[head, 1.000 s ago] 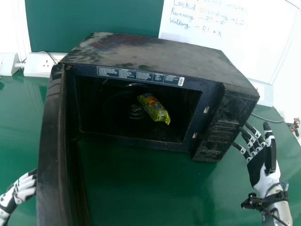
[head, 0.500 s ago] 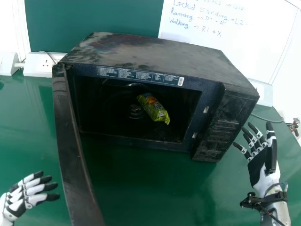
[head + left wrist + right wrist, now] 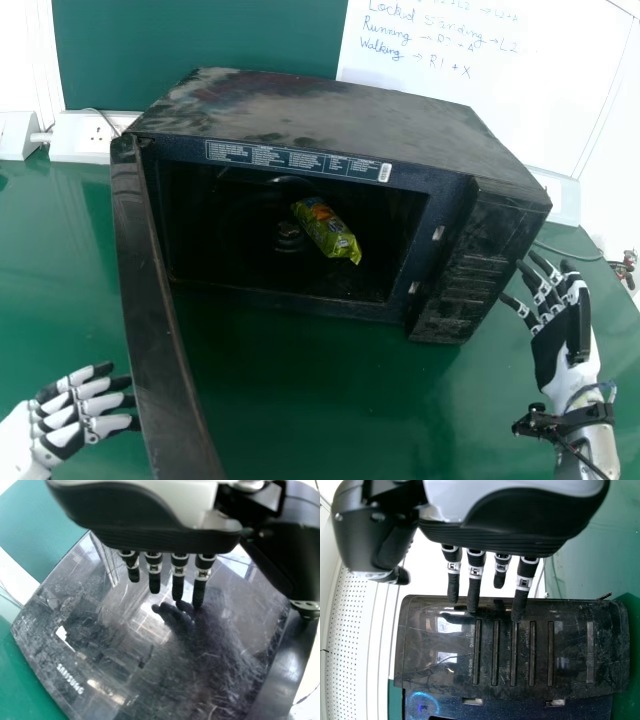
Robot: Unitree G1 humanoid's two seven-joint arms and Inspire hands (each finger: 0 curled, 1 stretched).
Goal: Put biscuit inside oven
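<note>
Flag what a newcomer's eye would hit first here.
Probably the bright green biscuit packet, lying inside the black oven. Next, the oven's door, swung open at the left, with the left hand beside it. Then the right hand, near the control panel on the right.

Green biscuit packet [image 3: 328, 230], lying aslant, inside open black oven [image 3: 340, 115]

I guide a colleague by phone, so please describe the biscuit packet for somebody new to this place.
On the green table stands a black oven, its door open. Inside, right of the middle, a packet lies slantwise. Its bright green wrapper with orange print sets it apart from the dark interior.
</note>
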